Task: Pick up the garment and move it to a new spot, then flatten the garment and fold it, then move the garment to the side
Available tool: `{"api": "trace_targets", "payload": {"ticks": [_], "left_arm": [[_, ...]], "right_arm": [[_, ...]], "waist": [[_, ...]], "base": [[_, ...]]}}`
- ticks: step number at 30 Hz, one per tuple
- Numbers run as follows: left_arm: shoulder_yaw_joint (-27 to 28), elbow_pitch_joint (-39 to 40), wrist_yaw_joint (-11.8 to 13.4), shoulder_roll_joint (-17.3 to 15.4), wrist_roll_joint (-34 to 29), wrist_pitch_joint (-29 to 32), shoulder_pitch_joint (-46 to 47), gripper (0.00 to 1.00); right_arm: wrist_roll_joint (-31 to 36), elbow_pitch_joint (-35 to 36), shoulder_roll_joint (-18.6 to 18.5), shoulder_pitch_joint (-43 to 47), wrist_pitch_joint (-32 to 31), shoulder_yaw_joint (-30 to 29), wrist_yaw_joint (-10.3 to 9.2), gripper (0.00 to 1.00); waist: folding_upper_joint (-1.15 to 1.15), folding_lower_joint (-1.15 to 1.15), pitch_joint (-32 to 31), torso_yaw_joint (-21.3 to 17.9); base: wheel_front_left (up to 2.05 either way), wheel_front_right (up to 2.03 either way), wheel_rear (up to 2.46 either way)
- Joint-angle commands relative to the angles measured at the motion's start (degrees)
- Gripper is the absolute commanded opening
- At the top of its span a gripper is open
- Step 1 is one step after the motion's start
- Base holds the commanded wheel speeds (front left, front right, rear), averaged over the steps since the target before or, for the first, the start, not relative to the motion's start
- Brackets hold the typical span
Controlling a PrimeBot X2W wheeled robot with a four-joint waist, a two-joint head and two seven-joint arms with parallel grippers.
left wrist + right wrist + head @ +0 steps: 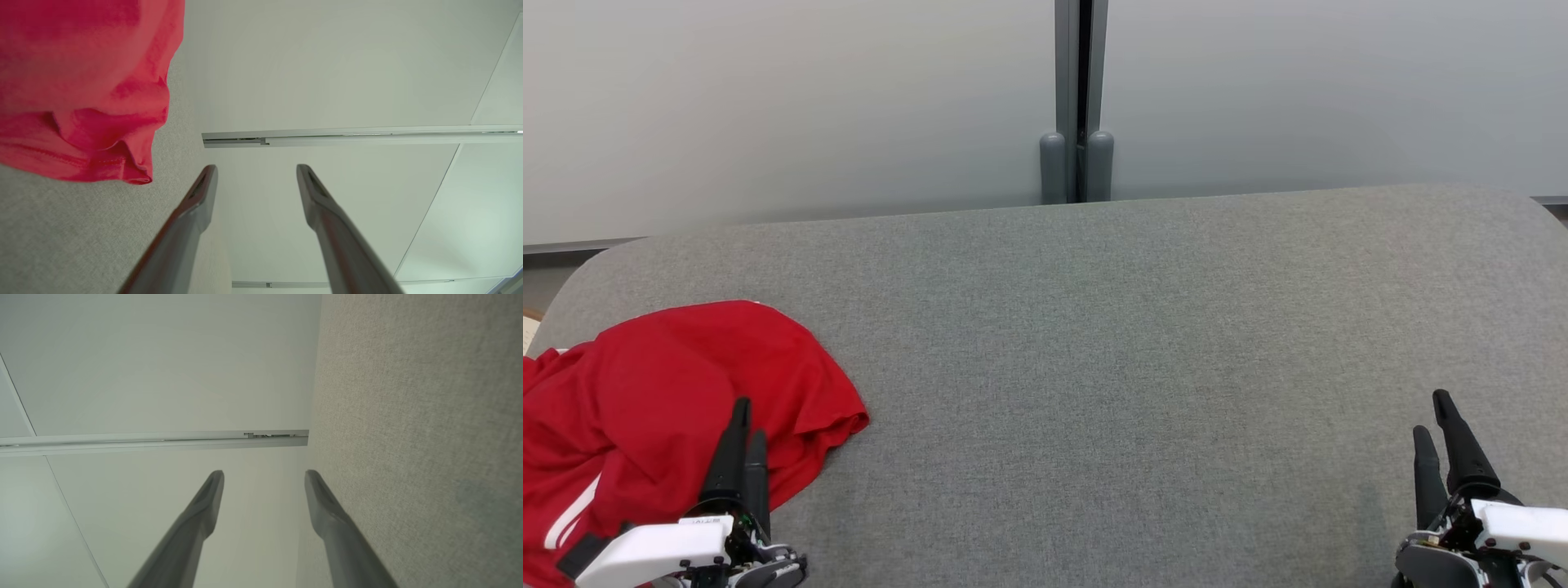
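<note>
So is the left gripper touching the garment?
Apart. The left wrist view shows bare grey surface between the garment and the nearer finger of the open left gripper.

Bright, soft, even light with no glare. The head view is sharp, and the red garment (670, 384) throws only a faint, thin shadow along its hem onto the gray fabric surface (1135, 343). In both wrist views the dark fingers (343, 253) blur toward the bottom edge. There the garment looks washed-out pink and slightly soft.
</note>
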State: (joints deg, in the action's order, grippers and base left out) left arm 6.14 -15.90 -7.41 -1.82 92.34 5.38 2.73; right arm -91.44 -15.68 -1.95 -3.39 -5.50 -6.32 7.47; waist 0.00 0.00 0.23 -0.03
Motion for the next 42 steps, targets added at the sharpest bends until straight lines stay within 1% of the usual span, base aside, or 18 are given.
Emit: {"api": "trace_targets", "payload": {"ticks": [1, 7, 12, 14, 23, 31, 36, 42], "left_arm": [[0.0, 1.7, 0.0, -0.5, -0.5, -0.8, 1.4, 1.0], [0.0, 2.7, 0.0, -0.6, -0.8, -2.2, 1.2, 1.0], [0.4, 3.7, 0.0, -0.6, -1.4, -3.5, 1.1, 1.0], [1.3, 4.0, 0.0, -0.7, -2.7, -4.0, 1.2, 1.0], [3.1, 6.2, 0.0, -0.7, -7.4, -6.2, 2.1, 1.0], [3.9, 9.1, 0.0, -0.8, -16.0, -7.9, 2.3, 1.0], [2.9, 10.7, -0.1, -0.8, -21.6, -8.9, 1.9, 1.0], [0.1, 13.2, 0.1, -0.9, -30.5, -10.1, 1.1, 1.0]], "right_arm": [[1.3, 1.6, -0.5, -1.1, 0.9, 0.2, 0.01, 1.0], [4.1, 2.2, -0.5, -1.2, 2.3, 0.0, 0.01, 1.0], [8.7, 3.0, -0.6, -1.6, 3.6, -0.7, 0.02, 1.0], [10.4, 3.2, -0.6, -1.9, 4.1, -1.4, 0.02, 1.0], [23.3, 7.1, -0.6, -3.4, 6.3, -1.1, 0.02, 1.0], [37.5, 11.3, -2.0, -3.7, 8.1, 1.6, 0.02, 1.0], [45.6, 12.4, -3.0, -3.3, 9.1, 3.4, 0.02, 1.0], [54.1, 12.8, -3.8, -3.1, 10.3, 4.9, 0.02, 1.0]], "waist": [[0.0, 0.0, 0.0, 0.0], [0.0, 0.0, 0.0, 0.0], [0.0, 0.0, 0.1, -0.1], [0.0, 0.0, 0.1, -0.1], [0.0, 0.0, 0.2, -0.2], [0.0, 0.0, 0.4, -0.3], [0.0, 0.0, 0.4, -0.3], [0.0, 0.0, 0.3, -0.3]], "base": [[0.0, 0.0, 0.0], [0.0, 0.0, 0.0], [0.0, 0.0, 0.0], [0.0, 0.0, 0.0], [0.0, 0.0, 0.0], [0.0, 0.0, 0.0], [0.0, 0.0, 0.0], [0.0, 0.0, 0.0]]}}
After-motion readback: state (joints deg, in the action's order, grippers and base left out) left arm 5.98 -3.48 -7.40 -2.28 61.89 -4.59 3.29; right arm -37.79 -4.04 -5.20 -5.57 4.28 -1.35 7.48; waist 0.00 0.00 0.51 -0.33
